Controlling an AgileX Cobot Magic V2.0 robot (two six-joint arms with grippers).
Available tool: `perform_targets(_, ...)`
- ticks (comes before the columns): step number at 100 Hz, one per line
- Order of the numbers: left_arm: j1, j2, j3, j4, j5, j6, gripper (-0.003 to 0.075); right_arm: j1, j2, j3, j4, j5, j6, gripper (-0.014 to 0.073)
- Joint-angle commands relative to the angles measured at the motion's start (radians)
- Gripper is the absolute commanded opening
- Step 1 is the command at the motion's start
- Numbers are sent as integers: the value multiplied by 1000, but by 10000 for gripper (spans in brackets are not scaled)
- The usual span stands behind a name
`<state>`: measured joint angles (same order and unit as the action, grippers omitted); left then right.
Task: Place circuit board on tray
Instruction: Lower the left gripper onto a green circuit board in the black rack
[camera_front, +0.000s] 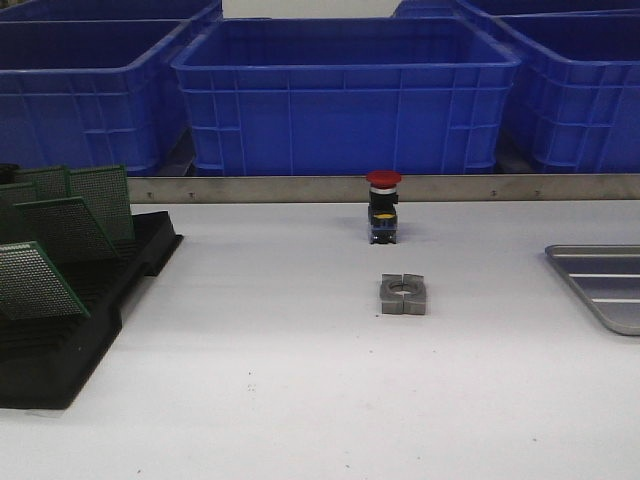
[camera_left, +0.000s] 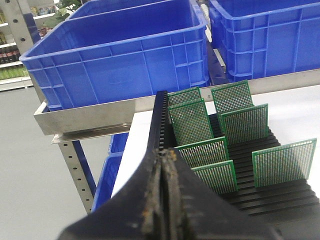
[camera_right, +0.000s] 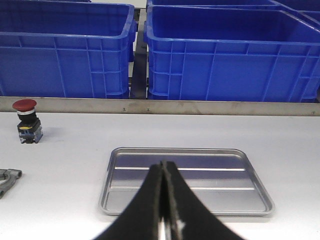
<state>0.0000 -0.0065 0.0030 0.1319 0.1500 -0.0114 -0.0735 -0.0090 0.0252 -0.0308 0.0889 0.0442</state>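
Note:
Several green circuit boards (camera_front: 70, 225) stand upright in the slots of a black rack (camera_front: 60, 350) at the table's left. In the left wrist view the boards (camera_left: 190, 120) sit just beyond my left gripper (camera_left: 164, 154), which is shut with nothing between its fingers, near the rack's (camera_left: 270, 190) edge. The grey tray (camera_front: 610, 262) lies at the table's right edge, with nothing on it. In the right wrist view the tray (camera_right: 220, 185) is below and ahead of my right gripper (camera_right: 164, 165), which is shut and holds nothing. Neither gripper shows in the front view.
A red-capped push button (camera_front: 383, 205) stands mid-table, with a small grey metal block (camera_front: 403, 294) in front of it. Big blue crates (camera_front: 345, 95) line the back behind a metal rail (camera_front: 300, 188). The table's left edge drops off beside the rack.

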Motion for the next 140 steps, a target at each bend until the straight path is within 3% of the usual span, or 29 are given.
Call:
perform_targets(1,-6,-27,20,0,-86,-5,-20,-1,-23,1,-9,-78,-2,-61)
perform_targets(32,-6,-27,20,-25,-95,-7,-20,-1,-23,1,-9,-78,-2,-61)
perform_targets(44,-6,-27,20,-140,-150,-13,-20,-1,-23,1,-9,-78,-2,-61)
perform_targets(65,-6,-27,-5,-151,-229,-13,-20,-1,-23,1,-9,-78,-2,-61)
perform_targets(99,24,58,-296,-152,85,-13,-20,-1,-23,1,-9,-78,-2,-61)
perform_targets(140,54,504,-673,-124,521,-13,-20,-1,-23,1,-9,-78,-2,-61)
